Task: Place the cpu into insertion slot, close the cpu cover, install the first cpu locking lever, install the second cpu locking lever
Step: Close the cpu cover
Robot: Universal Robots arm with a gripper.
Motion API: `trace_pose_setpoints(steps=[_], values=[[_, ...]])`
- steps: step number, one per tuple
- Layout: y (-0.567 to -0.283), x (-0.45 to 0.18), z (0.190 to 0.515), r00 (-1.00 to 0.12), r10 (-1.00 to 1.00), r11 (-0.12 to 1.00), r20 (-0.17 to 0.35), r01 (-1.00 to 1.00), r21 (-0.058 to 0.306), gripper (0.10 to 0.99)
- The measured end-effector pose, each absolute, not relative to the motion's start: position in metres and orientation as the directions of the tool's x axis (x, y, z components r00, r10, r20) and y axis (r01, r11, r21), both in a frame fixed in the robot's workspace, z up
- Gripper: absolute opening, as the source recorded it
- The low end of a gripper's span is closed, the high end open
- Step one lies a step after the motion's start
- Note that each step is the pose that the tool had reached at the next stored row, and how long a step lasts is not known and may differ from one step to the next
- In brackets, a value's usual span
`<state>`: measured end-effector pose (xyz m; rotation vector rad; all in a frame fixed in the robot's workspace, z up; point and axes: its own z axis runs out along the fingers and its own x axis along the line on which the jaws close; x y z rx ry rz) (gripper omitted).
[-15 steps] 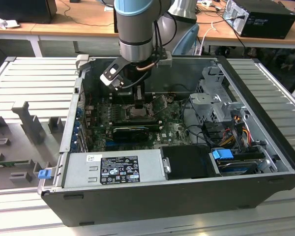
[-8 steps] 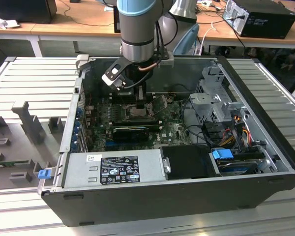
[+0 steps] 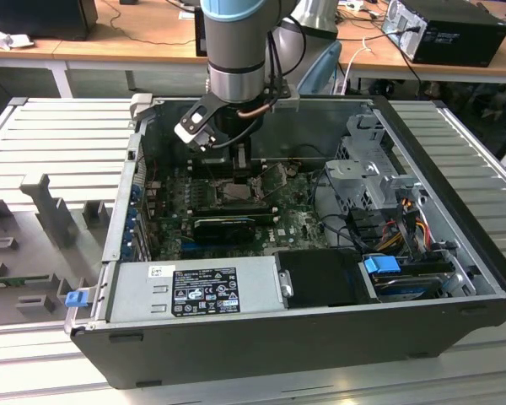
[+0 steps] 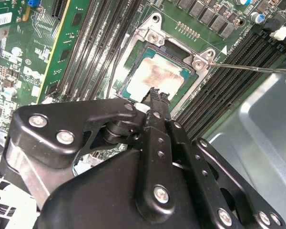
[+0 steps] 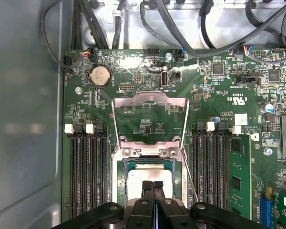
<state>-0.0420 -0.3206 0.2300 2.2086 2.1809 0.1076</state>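
The computer case (image 3: 261, 354) is lying with its upper side open, leaving the way down to the motherboard (image 3: 291, 221) free from above. The power supply (image 3: 194, 287) is walling off the near side. The drive cage (image 3: 367, 173) and cables (image 3: 405, 221) are crowding the exterior view's right. At the insertion slot (image 4: 174, 51), the cpu cover (image 5: 150, 101) is standing raised on the edge toward the exterior view's right. A thin lever (image 4: 250, 68) is jutting over the memory slots (image 4: 219, 90). The gripper (image 5: 153, 187), fingers pressed together, is taking up the room above the cpu (image 4: 157, 76).
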Motion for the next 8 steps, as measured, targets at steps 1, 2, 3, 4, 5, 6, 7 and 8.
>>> trace_pose_setpoints(steps=[1,2,3,4,5,6,7,8], values=[[-0.3206,-0.0420,0.2301,0.012,1.000,-0.013,0.024,0.997,0.074,0.106],[-0.3206,-0.0420,0.2301,0.012,1.000,-0.013,0.024,0.997,0.074,0.106],[-0.3207,-0.0420,0.2301,0.012,1.000,-0.013,0.024,0.997,0.074,0.106],[-0.3207,-0.0420,0.2302,0.012,1.000,-0.013,0.024,0.997,0.074,0.106],[-0.3207,-0.0420,0.2303,0.012,1.000,-0.014,0.024,0.997,0.074,0.106],[-0.3207,-0.0420,0.2308,0.012,1.000,-0.013,0.024,0.997,0.074,0.106],[-0.3207,-0.0420,0.2312,0.012,1.000,-0.013,0.024,0.997,0.074,0.106],[-0.3207,-0.0420,0.2314,0.012,1.000,-0.013,0.024,0.997,0.074,0.106]])
